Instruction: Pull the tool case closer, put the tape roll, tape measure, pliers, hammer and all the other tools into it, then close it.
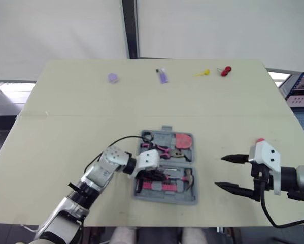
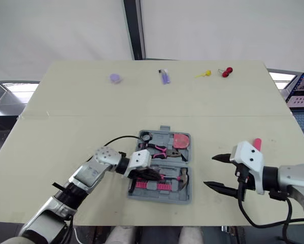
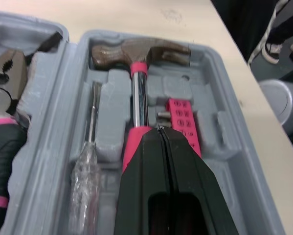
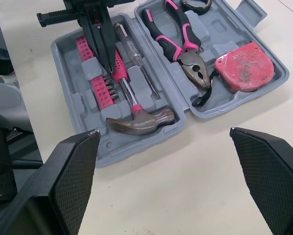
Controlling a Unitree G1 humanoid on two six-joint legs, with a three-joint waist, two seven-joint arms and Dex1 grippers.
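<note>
One open grey tool case (image 4: 229, 24) lies on the table (image 1: 65, 127), holding one hammer (image 4: 136, 117), one pair of pliers (image 4: 183, 41), one red tape measure (image 4: 244, 61), one screwdriver (image 4: 136, 56) and one pink bit strip (image 4: 104, 93). The left gripper (image 4: 107, 66), jaws pressed together, touches the hammer's handle. Just right of the case, the right gripper (image 1: 220, 172) hangs with jaws apart.

hammer (image 4: 141, 121) in case (image 4: 224, 24) near half | pliers (image 4: 194, 66), tape measure (image 4: 244, 61) — far half
</note>
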